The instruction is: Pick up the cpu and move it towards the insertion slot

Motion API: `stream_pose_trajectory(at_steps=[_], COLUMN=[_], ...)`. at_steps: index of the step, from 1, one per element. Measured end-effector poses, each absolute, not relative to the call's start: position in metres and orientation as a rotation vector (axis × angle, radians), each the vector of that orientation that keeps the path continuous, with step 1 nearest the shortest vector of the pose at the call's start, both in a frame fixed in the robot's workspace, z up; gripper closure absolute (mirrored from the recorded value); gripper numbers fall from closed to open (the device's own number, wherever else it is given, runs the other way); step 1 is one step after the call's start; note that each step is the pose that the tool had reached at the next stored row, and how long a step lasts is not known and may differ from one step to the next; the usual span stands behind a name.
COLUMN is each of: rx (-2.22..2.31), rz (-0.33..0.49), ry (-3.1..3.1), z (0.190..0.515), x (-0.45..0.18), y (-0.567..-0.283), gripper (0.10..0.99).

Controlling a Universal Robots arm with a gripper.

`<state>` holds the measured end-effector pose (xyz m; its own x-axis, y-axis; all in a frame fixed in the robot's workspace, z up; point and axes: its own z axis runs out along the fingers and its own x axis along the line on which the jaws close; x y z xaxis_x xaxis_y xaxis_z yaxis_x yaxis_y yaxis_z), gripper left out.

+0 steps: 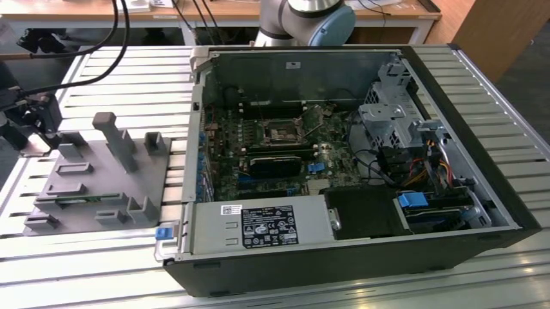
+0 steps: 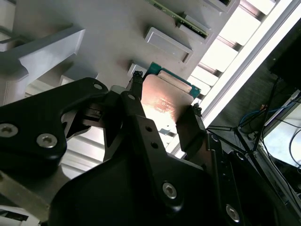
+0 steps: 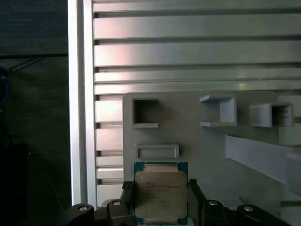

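Observation:
The cpu (image 3: 161,193) is a square chip with a shiny metal top and a green rim. It sits between my gripper's (image 3: 160,189) two black fingers (image 3: 126,189), which press on its opposite edges. In the second wrist view the cpu (image 2: 164,101) glints between the same fingers (image 2: 188,132) of the gripper (image 2: 165,96), over the grey holder tray (image 2: 94,28). The gripper (image 1: 33,125) is at the exterior view's far left, beside the tray (image 1: 94,174). The insertion slot (image 1: 282,133) is a silvery square socket on the motherboard inside the open computer case (image 1: 344,161).
The holder tray (image 3: 197,141) has upright posts and box-shaped pockets near the cpu. It rests on a slatted aluminium table (image 1: 129,77). Inside the case are a long black module (image 1: 277,164), a blue connector (image 1: 315,167), drive cages and cable bundles (image 1: 413,167). The robot's base (image 1: 310,19) stands behind the case.

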<state>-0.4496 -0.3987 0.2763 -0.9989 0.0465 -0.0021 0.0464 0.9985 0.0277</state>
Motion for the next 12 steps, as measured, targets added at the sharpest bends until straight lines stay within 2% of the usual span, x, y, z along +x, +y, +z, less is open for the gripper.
stream_pose_trajectory(at_steps=[12], rx=[0.073], rz=[0.043], ry=[3.138], z=[0.2814], x=[-0.4496], y=[-0.3984], gripper=[0.549])
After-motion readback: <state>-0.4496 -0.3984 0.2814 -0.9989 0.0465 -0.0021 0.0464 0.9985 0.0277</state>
